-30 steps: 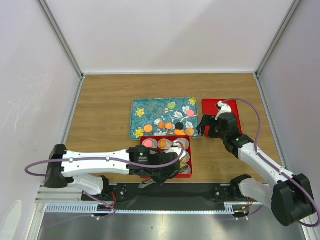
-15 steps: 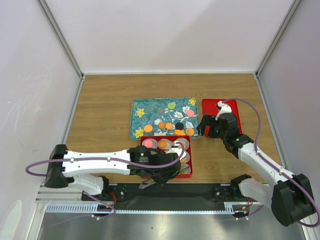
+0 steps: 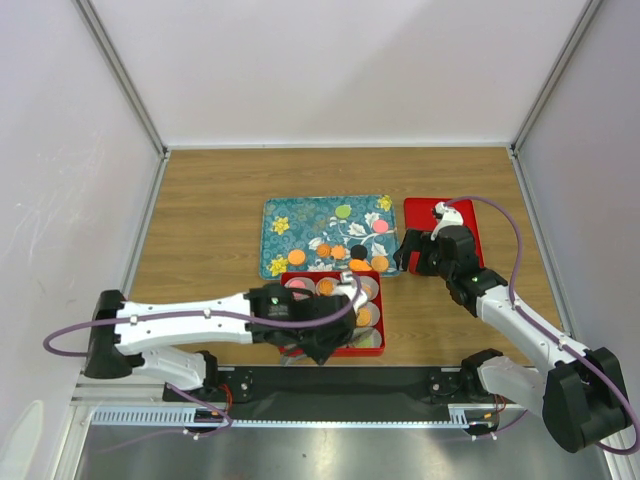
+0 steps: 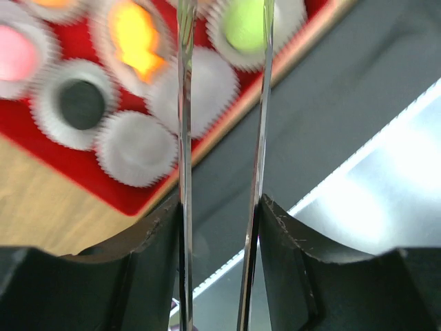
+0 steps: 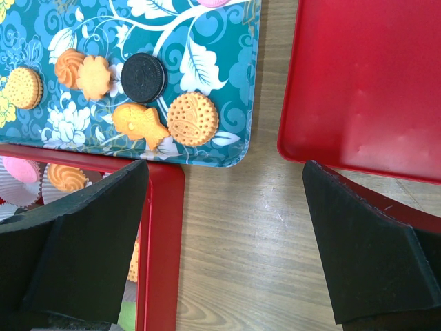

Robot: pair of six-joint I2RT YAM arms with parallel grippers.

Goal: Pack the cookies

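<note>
— Leftward goes the left hand [image 4: 222,41], now over the red box's [image 4: 131,200] near edge, thin blades slightly apart, empty.
— The right hand [image 5: 224,179]?
— Spread wide above the tabletop [image 5: 227,276]. Cookies [image 5: 193,118] lie on the teal tray [image 5: 227,69] and in the box's paper cups [image 4: 136,148].

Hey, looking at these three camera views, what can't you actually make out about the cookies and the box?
- Top view: the left arm covers the near-left cups of the red box.
- Left wrist view: blurred, so the shape of the orange cookie is unreadable.
- Right wrist view: a black finger hides most of the box, and a pink cookie is cut off at the top edge.
</note>
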